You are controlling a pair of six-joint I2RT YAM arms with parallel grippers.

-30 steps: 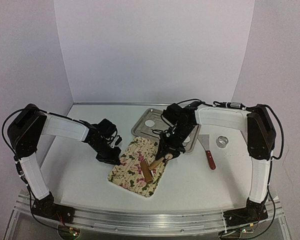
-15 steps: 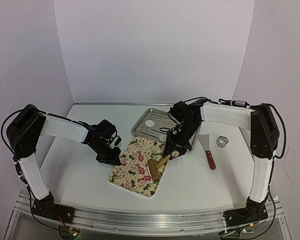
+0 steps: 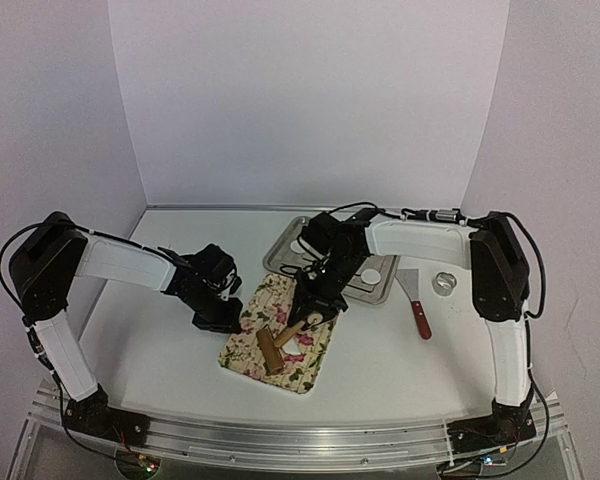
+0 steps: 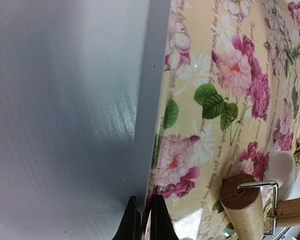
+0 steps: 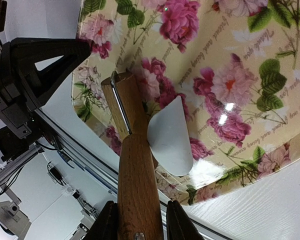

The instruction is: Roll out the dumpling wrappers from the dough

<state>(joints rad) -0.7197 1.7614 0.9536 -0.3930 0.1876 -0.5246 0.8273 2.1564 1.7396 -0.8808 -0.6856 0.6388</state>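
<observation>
A floral mat (image 3: 280, 335) lies on the table between the arms. My left gripper (image 3: 230, 318) is shut, pinching the mat's left edge (image 4: 157, 150); its fingertips (image 4: 162, 220) meet on the rim. My right gripper (image 3: 315, 305) is shut on the wooden handle (image 5: 137, 185) of a roller (image 3: 270, 352), whose drum (image 5: 119, 107) rests on the near-left part of the mat. A thin white piece of dough (image 5: 170, 142) lies on the mat against the roller's right side. Two round dumpling wrappers show in the metal tray (image 3: 280, 255), which my right arm partly hides.
A red-handled scraper (image 3: 418, 305) and a metal ring cutter (image 3: 445, 283) lie on the table right of the tray. The left gripper's black body (image 5: 35, 65) stands close beside the roller's drum. White walls close in the back and sides.
My right gripper has swung the roller across the mat, first to the right, then back toward the near-left corner. My left gripper has stayed on the mat's edge.
</observation>
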